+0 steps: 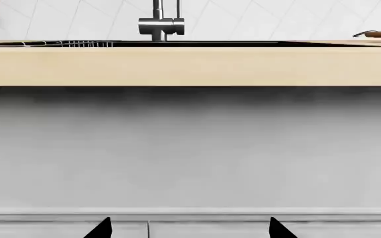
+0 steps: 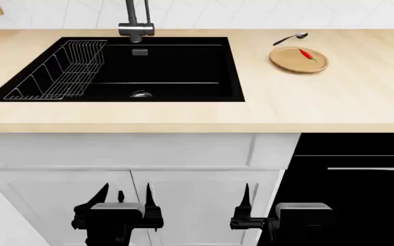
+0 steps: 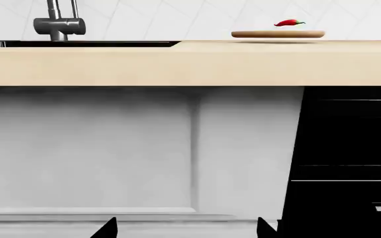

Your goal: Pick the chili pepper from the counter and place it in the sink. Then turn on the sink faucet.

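The red chili pepper (image 2: 307,54) lies on a round wooden plate (image 2: 289,62) on the beige counter (image 2: 334,97), right of the black sink (image 2: 183,66). It also shows in the right wrist view (image 3: 288,23). The dark grey faucet (image 2: 137,23) stands behind the sink and shows in the left wrist view (image 1: 160,25). My left gripper (image 2: 123,197) and right gripper (image 2: 246,197) are both open and empty, low in front of the white cabinet doors, well below the counter.
A wire rack (image 2: 60,72) sits in the sink's left part. A spoon (image 2: 291,38) lies behind the plate. A black appliance front (image 2: 354,179) is under the counter at the right. White cabinet doors (image 2: 183,200) face the grippers.
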